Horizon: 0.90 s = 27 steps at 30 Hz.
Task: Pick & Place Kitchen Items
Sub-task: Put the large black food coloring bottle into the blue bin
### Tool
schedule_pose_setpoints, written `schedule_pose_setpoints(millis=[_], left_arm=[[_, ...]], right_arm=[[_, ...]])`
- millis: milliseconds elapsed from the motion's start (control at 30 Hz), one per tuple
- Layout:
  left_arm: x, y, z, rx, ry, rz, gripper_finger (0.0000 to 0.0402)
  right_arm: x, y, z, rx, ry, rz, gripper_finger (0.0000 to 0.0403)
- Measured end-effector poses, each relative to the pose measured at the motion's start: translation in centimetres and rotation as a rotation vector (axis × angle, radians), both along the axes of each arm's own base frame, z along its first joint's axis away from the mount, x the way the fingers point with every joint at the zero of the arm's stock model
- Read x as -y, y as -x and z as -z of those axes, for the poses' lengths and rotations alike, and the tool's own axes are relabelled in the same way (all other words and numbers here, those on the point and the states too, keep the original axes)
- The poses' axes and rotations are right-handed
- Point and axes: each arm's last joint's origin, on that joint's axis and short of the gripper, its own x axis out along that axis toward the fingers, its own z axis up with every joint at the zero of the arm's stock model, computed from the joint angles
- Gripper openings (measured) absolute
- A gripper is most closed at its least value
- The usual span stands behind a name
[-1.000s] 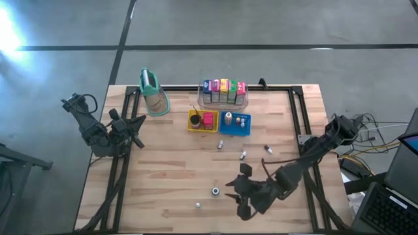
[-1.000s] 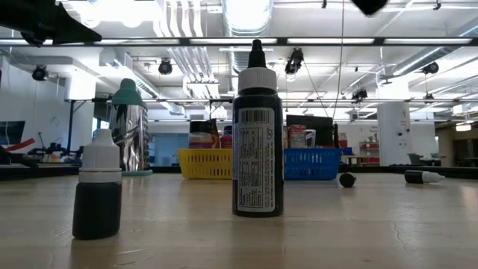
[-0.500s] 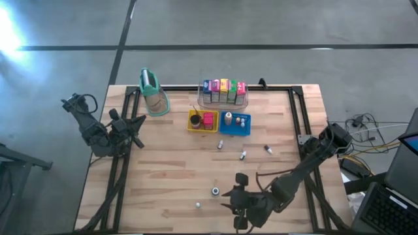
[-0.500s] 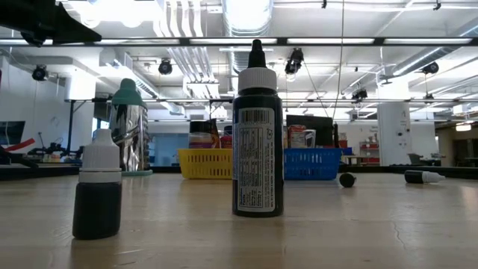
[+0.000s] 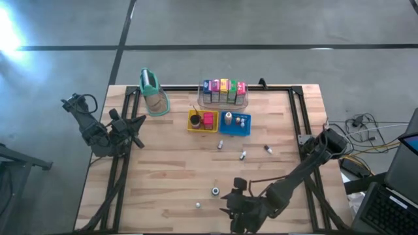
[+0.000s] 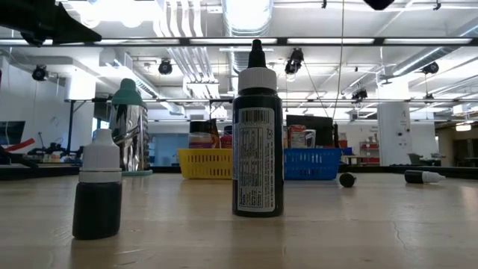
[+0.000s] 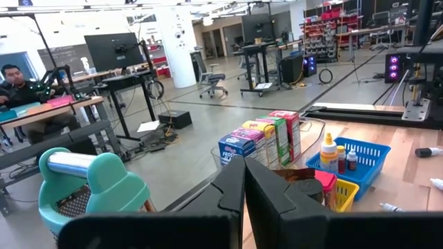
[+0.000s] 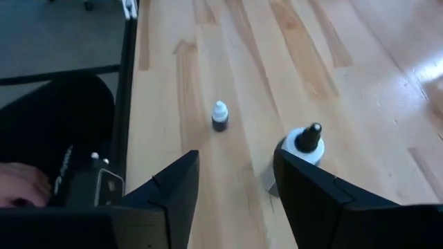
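Note:
Two dark dropper bottles stand upright on the wood table near its front edge: a taller one (image 5: 215, 190) (image 8: 304, 142) (image 6: 258, 134) and a short one (image 5: 198, 205) (image 8: 219, 116) (image 6: 97, 190). My right gripper (image 5: 234, 201) (image 8: 235, 200) hovers open just right of them, slanting down; the taller bottle stands just beyond one fingertip, untouched. Colourful cartons (image 5: 224, 91) (image 7: 263, 138) stand in a clear bin at the back. My left gripper (image 5: 134, 124) (image 7: 243, 194) waits shut at the table's left edge, holding nothing.
A yellow tray (image 5: 202, 121) and a blue tray (image 5: 235, 123) sit in front of the bin. A tan container with a teal top (image 5: 153, 91) stands at the back left. Small bottles (image 5: 243, 155) lie mid-table. A black frame (image 5: 297, 111) runs along the table's sides.
My right gripper has moved toward the table's near edge and a little left, sinking slightly, closer to the two dropper bottles. The bottles have stayed where they were.

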Motion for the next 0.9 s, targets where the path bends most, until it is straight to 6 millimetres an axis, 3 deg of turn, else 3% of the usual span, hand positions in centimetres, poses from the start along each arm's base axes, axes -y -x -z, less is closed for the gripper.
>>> schedule_pose_setpoints(millis=[267,500,900], left_arm=[[0.0,0.0,0.0,0.0,0.0,0.0,0.0014],[0.0,0.0,0.0,0.0,0.0,0.0,0.0014],[0.0,0.0,0.0,0.0,0.0,0.0,0.0014]], right_arm=[[0.2,-0.9,1.8,-0.032,-0.003,0.043,0.0179],[1.9,-1.9,3.2,-0.095,-0.04,0.163,0.0198],[2.7,-2.3,3.5,-0.115,-0.054,0.185,0.024]])
